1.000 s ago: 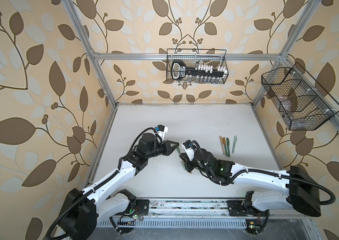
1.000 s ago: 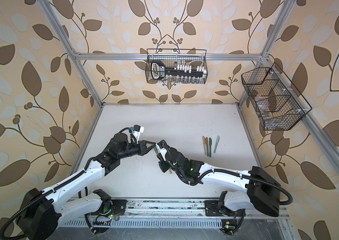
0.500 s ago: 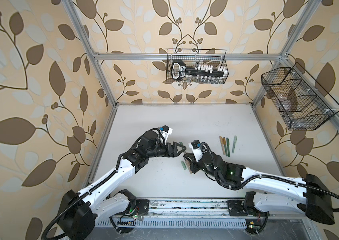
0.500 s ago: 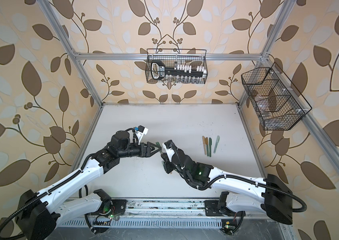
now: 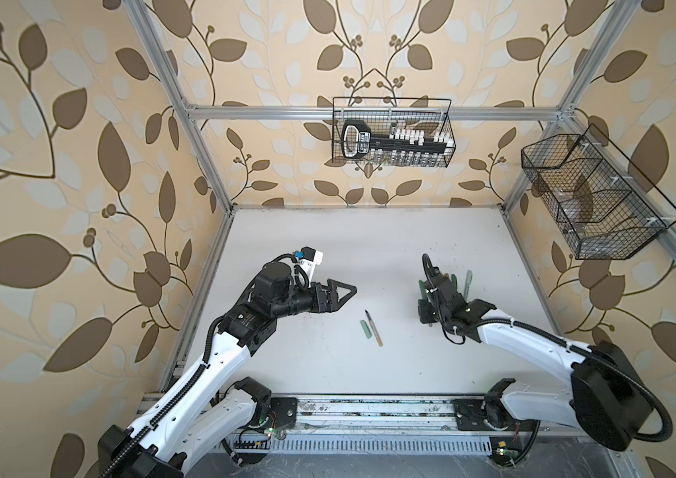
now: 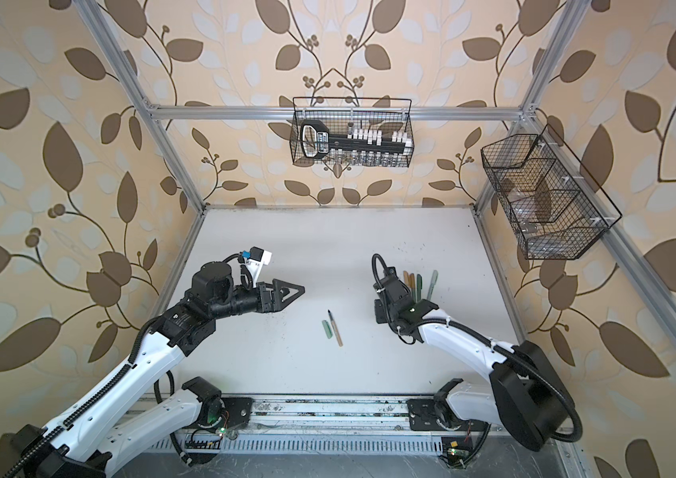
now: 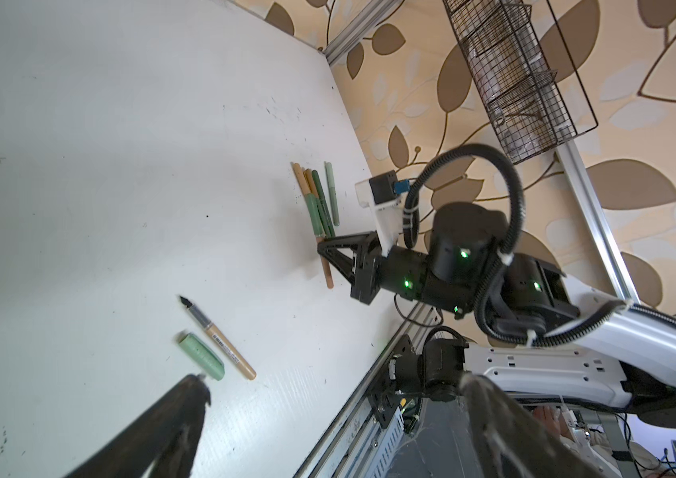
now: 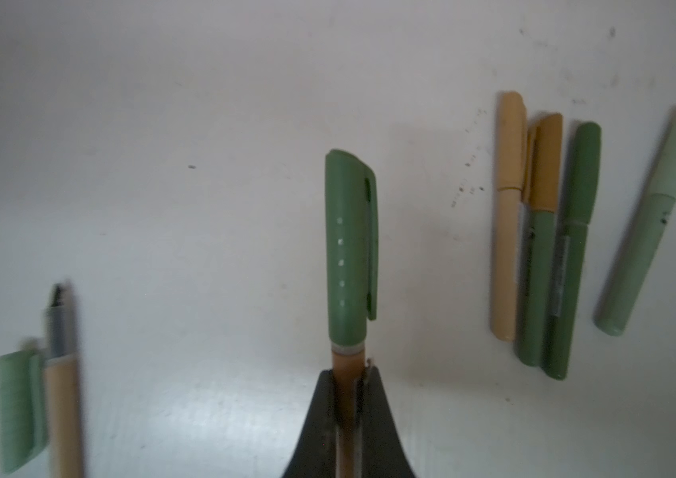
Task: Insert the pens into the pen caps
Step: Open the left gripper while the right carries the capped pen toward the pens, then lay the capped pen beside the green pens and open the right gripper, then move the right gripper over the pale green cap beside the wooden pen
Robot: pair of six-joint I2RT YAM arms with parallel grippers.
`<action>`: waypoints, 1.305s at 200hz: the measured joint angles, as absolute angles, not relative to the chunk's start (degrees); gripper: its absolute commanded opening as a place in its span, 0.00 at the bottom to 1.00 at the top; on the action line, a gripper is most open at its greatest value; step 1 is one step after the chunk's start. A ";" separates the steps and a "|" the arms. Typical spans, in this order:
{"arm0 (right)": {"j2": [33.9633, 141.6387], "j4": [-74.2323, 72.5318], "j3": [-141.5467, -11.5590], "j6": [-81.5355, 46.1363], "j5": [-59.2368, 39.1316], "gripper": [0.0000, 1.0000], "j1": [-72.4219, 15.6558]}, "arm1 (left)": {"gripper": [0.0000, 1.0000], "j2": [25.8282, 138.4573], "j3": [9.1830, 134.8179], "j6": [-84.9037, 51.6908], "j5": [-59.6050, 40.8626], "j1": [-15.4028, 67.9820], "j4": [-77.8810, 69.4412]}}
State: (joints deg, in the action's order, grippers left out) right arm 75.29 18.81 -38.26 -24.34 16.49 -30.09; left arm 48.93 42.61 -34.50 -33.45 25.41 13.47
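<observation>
Now | right jaws pinch tan pen (image 8: 346, 364), green cap (image 8: 348, 248) protruding | left jaws spread

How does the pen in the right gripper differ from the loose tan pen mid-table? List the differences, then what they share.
The gripped pen wears a dark green cap; the loose pen is uncapped, dark tip bare, a mint cap beside it. The gripped pen is clamped in the right gripper's fingers; the loose pen lies free on the table. Both have tan barrels.
</observation>
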 measured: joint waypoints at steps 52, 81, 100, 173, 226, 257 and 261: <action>88.05 24.08 -47.53 -21.45 14.59 0.00 -21.96 | 0.99 46.94 41.87 -34.44 -33.01 25.41 16.23; 94.43 24.88 -53.23 -19.99 14.96 0.00 -21.91 | 0.99 46.92 41.87 -34.41 -32.93 25.41 16.32; 97.78 25.91 -54.85 -19.38 15.38 0.06 -21.76 | 0.99 46.87 41.87 -34.30 -32.91 25.41 16.47; 97.06 30.65 -57.39 -19.40 18.20 0.49 -28.36 | 0.99 46.00 41.47 -33.82 -29.47 25.41 19.00; 86.61 29.50 -55.24 -22.13 15.31 0.53 -42.83 | 0.99 45.80 37.06 -34.87 -20.82 25.41 23.22; 89.12 26.57 -53.82 -24.21 12.53 0.51 -51.20 | 0.99 46.06 36.27 -36.32 -15.46 25.02 25.82; 89.78 25.96 -53.84 -24.49 12.29 0.50 -52.14 | 0.99 46.13 36.27 -36.58 -14.68 24.93 26.11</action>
State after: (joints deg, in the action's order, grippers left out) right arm 89.78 25.96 -53.84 -24.49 12.29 -52.14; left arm 46.13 36.27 -36.58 -14.68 24.93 26.11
